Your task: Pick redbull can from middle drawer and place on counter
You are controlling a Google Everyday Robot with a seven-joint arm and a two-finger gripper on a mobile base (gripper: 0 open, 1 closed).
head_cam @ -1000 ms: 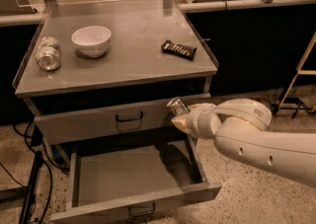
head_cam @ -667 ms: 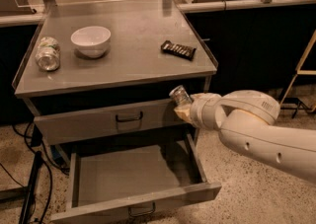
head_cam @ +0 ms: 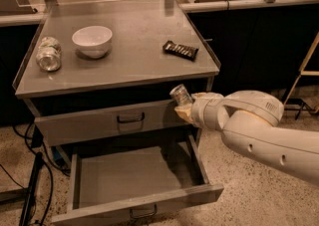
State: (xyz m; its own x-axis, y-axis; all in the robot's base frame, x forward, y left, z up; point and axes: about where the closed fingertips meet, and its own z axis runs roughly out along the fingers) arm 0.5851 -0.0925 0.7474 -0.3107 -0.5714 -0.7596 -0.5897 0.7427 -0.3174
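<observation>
My gripper (head_cam: 183,109) is shut on the redbull can (head_cam: 179,94), a small silvery can held tilted in front of the cabinet's right side, just below the counter's front edge. The counter (head_cam: 134,63) is the flat grey steel top. The middle drawer (head_cam: 137,176) stands pulled out below and left of the gripper, and its grey inside shows nothing in it. The drawer above it (head_cam: 99,123) is closed. My white arm (head_cam: 259,130) reaches in from the right.
On the counter stand a white bowl (head_cam: 92,40), a clear crinkled jar (head_cam: 48,55) lying at the left and a dark snack bar (head_cam: 180,49) at the right. Cables (head_cam: 30,185) run over the floor at the left. A wooden stand (head_cam: 305,73) is at the right.
My gripper has lifted the can a little higher and slightly right, closer to the counter's front edge. The drawer and the things on the counter have not moved.
</observation>
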